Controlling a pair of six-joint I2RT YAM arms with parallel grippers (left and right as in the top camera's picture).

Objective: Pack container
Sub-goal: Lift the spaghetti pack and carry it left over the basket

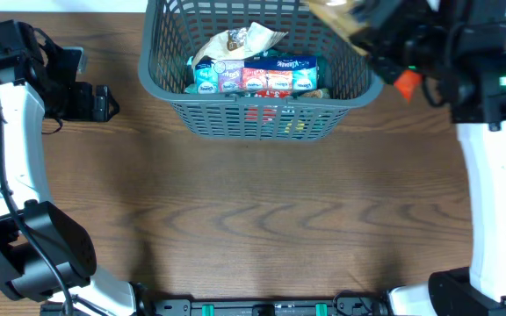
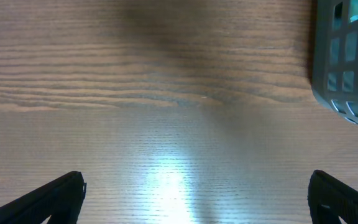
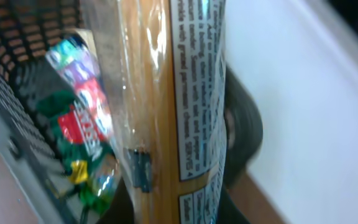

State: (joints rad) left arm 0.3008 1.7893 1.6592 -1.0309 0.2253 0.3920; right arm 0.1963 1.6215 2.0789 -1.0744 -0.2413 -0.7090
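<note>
1. Grey lattice basket [image 1: 235,118] sits at the far middle of the table [image 1: 253,219]. A row of colourful snacks [image 1: 257,77] already lies on its floor.
2. Right claw [image 1: 372,35] is clamped on a clear-wrapped tan packet [image 1: 341,16]. In the right wrist view the packet [image 3: 160,93] fills the frame on edge, label facing us, with the basket wall [image 3: 5,112] and snacks below and to the left.
3. Step in hand, as we judge it: carry the packet over the rim and set it inside.
4. To do it well:
   - Bring the packet fully inboard of the right rim before lowering; overhead it hangs about over the right rear corner.
   - Aim for the free floor right of the snack row, or lay it flat on top of the row.
   - Lower until the packet is close to the contents, then let go, so it neither bounces out nor hangs up on the rim.
   - Tilt the packet towards flat; on edge it may lean on the lattice.
5. Right arm pose: reached forward and inward from the right side, wrist above the basket's right edge.
6. Left claw [image 1: 95,103] hangs over bare table well left of the basket. Its fingers [image 2: 55,199] are wide apart and hold nothing. The basket corner [image 2: 347,62] shows at the upper right of the left wrist view.
</note>
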